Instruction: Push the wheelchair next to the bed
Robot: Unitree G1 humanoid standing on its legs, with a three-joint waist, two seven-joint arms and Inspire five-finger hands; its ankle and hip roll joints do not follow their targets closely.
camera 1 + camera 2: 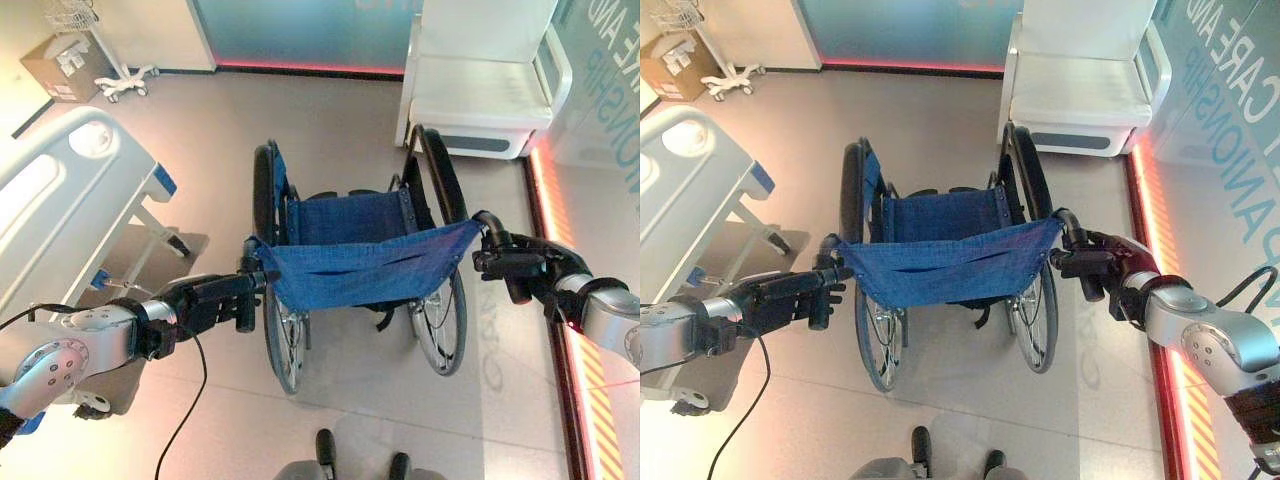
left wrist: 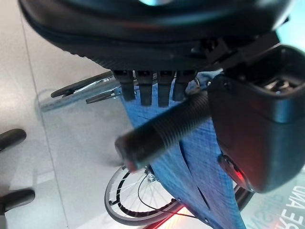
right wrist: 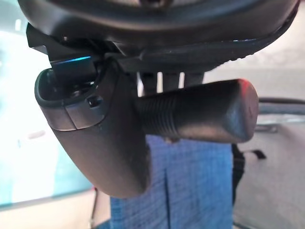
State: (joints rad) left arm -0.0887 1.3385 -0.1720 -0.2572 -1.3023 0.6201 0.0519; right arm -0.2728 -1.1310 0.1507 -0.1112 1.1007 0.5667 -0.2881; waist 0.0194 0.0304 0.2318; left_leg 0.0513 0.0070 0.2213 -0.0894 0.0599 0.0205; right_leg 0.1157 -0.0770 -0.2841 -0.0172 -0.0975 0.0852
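The wheelchair (image 1: 350, 262), with blue cloth seat and backrest and black wheels, stands in the middle of the floor facing away from me. My left hand (image 1: 205, 300) is still open around, and starting to close on, its left push handle (image 2: 162, 131), the ribbed black grip lying between thumb and fingers. On the other side my right hand (image 1: 515, 265) is still closing around the right push handle (image 3: 200, 112), thumb curled under it. The bed (image 1: 60, 200), white with a grey rail and blue corner pieces, runs along the left, roughly a wheel's width from the wheelchair's left wheel.
A white armchair (image 1: 485, 90) stands ahead to the right, close to the wheelchair's right front. A cardboard box (image 1: 65, 65) and a white wheeled stand (image 1: 125, 80) sit at the far left. A red light strip (image 1: 555, 220) edges the right wall.
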